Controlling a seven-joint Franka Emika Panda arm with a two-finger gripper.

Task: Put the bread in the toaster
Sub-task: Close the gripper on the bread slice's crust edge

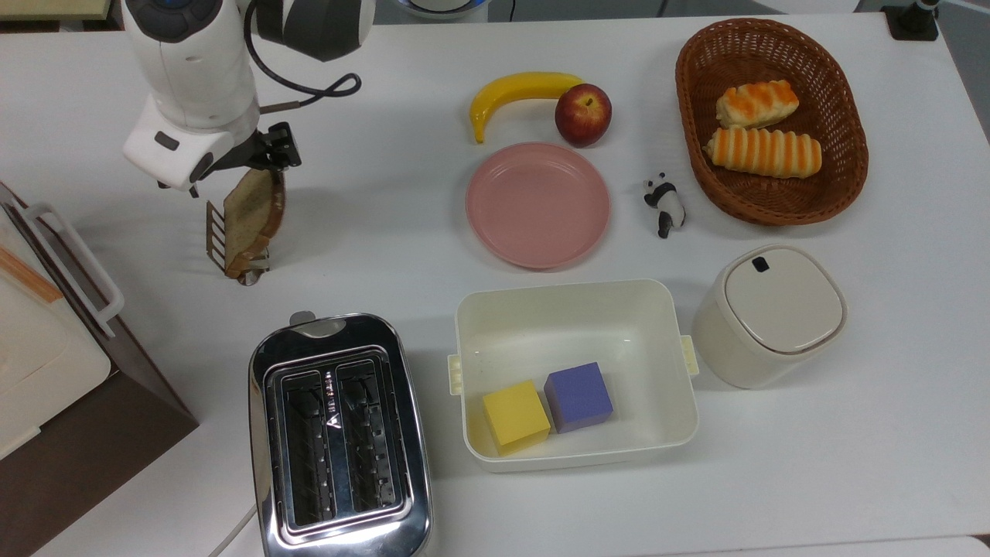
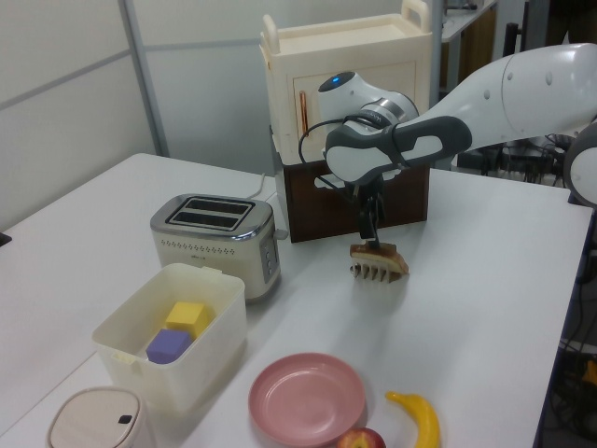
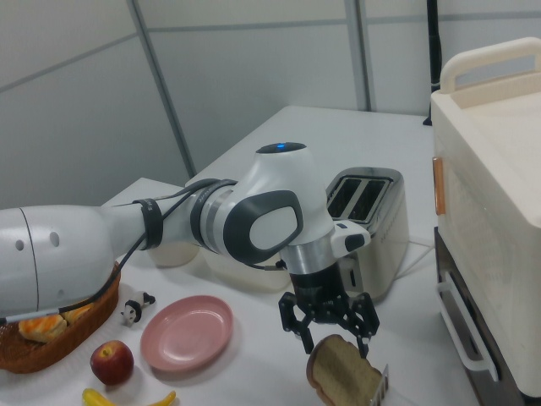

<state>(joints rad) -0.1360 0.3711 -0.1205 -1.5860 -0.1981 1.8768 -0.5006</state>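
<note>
The bread (image 1: 251, 213) is a tan slice with a dark crust, leaning upright in a small wire rack (image 1: 212, 230) at the top view's left. My gripper (image 1: 230, 175) hangs right over the slice's top edge. In the right view the gripper (image 3: 336, 342) is open, with a fingertip (image 3: 306, 343) on each side of the bread (image 3: 342, 374). In the left view the gripper (image 2: 370, 233) reaches down onto the bread (image 2: 380, 251). The chrome two-slot toaster (image 1: 339, 433) stands near the table's front edge, its slots empty; it also appears in the left view (image 2: 215, 233) and the right view (image 3: 369, 211).
A brown and cream cabinet (image 1: 46, 363) stands at the top view's left edge, close to the rack. A pink plate (image 1: 537, 205), banana (image 1: 518, 89), apple (image 1: 582, 114), panda figure (image 1: 663, 203), basket (image 1: 692, 116) of rolls, cream bin (image 1: 681, 402) with two cubes and lidded canister (image 1: 769, 313) lie to the right.
</note>
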